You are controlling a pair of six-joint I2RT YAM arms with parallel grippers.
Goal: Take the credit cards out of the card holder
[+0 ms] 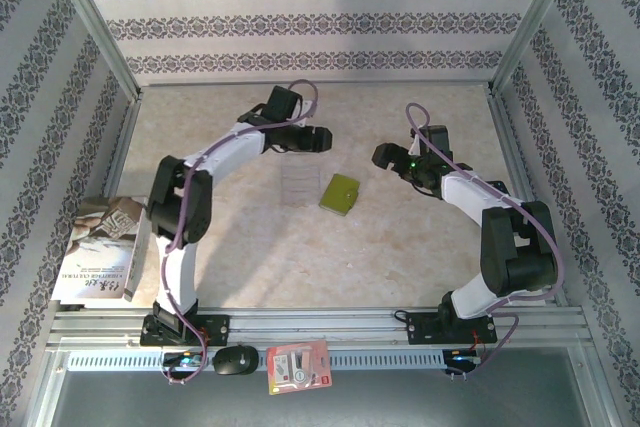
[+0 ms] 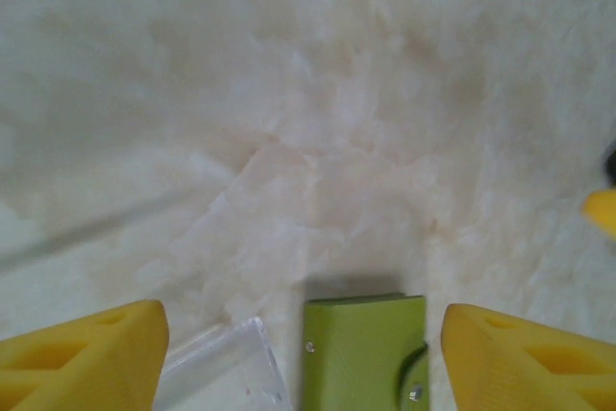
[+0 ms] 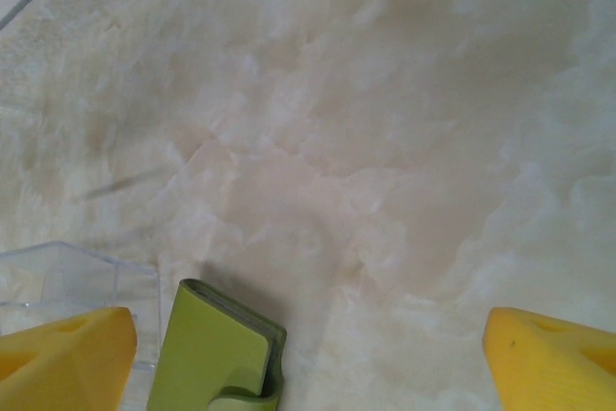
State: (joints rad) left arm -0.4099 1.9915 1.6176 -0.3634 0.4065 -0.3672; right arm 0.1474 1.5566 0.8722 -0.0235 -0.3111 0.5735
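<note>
Card holder [image 1: 341,193]: olive-green, folded shut with its snap strap closed, lying flat near the middle of the marbled table [image 1: 250,267], on the near side of both grippers. Translucent tray [image 1: 298,187]: pale and clear, with raised walls, standing just beside the card holder on its left; in the left wrist view a narrow strip of table is showing between the two. Left gripper [image 1: 321,137]: hanging over the table beyond the translucent tray. Its yellow fingers [image 2: 87,358] are standing wide apart and holding nothing, and the card holder and an edge of the translucent tray are showing in the gap between them. Right gripper [image 1: 381,156]: hanging to the right of and beyond the card holder. Its jaws are likewise spread wide and gripping nothing, and in its wrist view the card holder is lying close to the left-hand finger. Book [image 1: 100,247]: lying at the table's left edge, well apart from the card holder. Red-and-white packet [image 1: 298,367] and black oval object [image 1: 237,359]: sitting side by side on the front rail [image 1: 400,357] between the arm bases.
</note>
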